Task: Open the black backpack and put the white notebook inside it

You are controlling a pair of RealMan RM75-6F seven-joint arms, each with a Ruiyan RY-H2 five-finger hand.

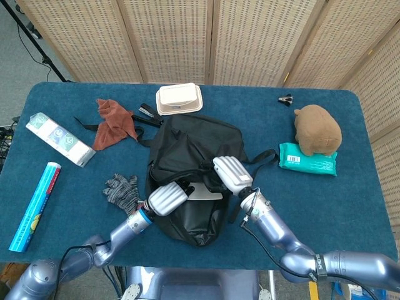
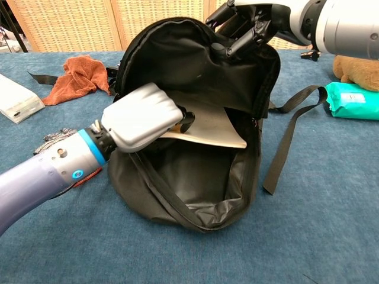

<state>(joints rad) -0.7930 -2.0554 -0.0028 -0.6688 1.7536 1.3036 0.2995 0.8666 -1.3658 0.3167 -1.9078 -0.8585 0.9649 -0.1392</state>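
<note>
Backpack [image 2: 195, 177] first: the black bag lies on the blue worktop [image 2: 331, 225] with its zipped mouth gaping toward the robot and its upper flap lifted well clear of the lower wall, so the cavity reads as a wide dark pocket. The right robot hand [image 2: 246, 26] has its fingers curled over the rim of that flap at the top of the opening and holds it up; in the head view the same robot hand [image 1: 232, 174] sits on the right side of the bag.

White notebook [image 2: 207, 127] lies nearly flat in the mouth, its long axis running across the opening from left to right. Its far corner already reaches under the raised flap toward the right wall, while the near part hangs above the empty bottom of the bag, not resting there yet.

Left robot hand [image 2: 142, 116] is the nearer one: it grips the notebook's left end, fingers closed around that edge, with the bulk of the sheet stretching away to its right. Judging from this, the coming move turns on pushing rightward and down along that axis, so the notebook slides under the flap and into the cavity.
</note>
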